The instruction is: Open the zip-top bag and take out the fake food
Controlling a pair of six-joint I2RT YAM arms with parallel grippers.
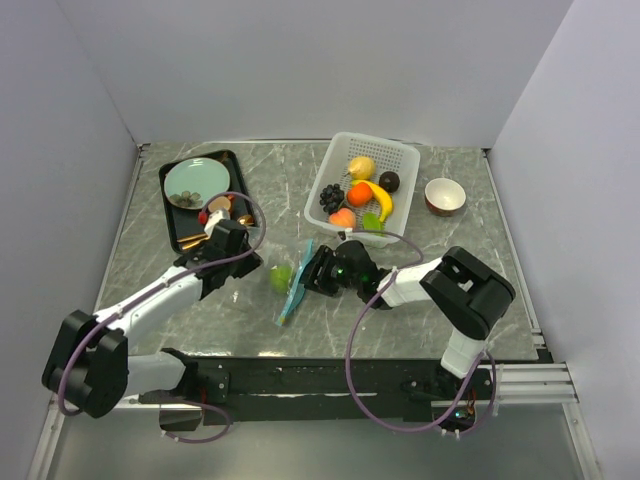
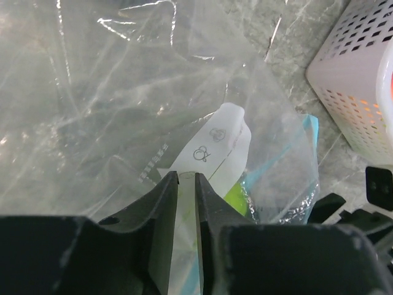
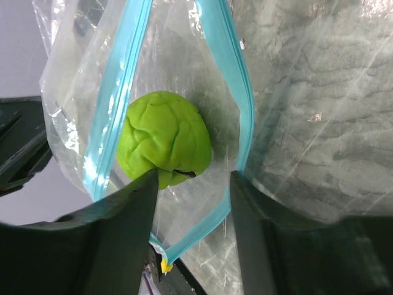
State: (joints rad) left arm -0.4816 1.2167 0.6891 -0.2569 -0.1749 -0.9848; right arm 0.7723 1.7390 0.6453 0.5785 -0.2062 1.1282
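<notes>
Closing on the zip-top bag (image 2: 123, 110), the left gripper (image 2: 186, 178) is about to anchor it; the spread right gripper (image 3: 193, 178) should straddle the lime (image 3: 163, 135) squarely.

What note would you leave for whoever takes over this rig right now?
Left end effector: closing on the zip-top bag's clear film.
Right end effector: open at the bag's mouth.
Green lime sits inside the bag; other toy fruits lie in the white basket.
Done: zipper open.
Left: take the lime out.
</notes>
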